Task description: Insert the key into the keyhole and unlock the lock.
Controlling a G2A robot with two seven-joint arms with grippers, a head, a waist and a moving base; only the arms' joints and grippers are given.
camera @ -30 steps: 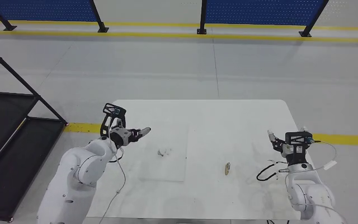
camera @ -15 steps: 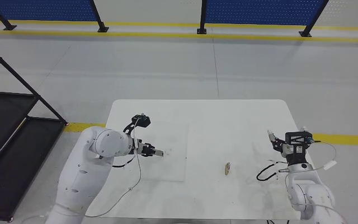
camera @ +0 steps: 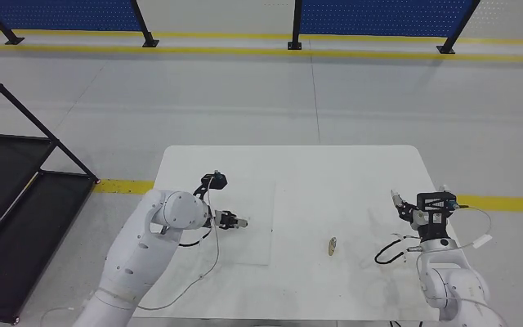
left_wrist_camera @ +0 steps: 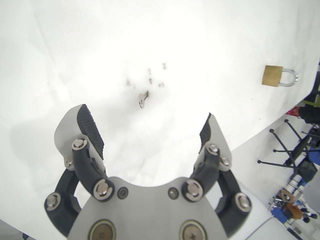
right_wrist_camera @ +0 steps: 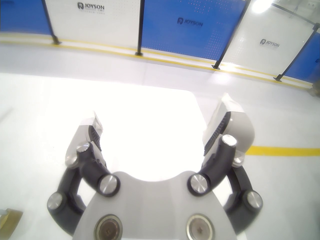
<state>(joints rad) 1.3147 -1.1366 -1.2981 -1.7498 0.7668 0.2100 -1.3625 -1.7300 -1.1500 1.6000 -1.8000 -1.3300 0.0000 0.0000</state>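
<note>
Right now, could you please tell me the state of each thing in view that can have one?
Key: lying flat, ungrasped, not in the lock.
Lock: lying flat, shackle looks shut, nothing inserted.
Left pincer: open, empty, close to the key without touching it.
Right pincer: open, empty.

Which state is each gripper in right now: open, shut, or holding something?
Left gripper: open, empty; key not yet grasped.
Right gripper: open, holding nothing.

Brass-gold lock [left_wrist_camera: 272, 75] — silver key [left_wrist_camera: 142, 100]
</note>
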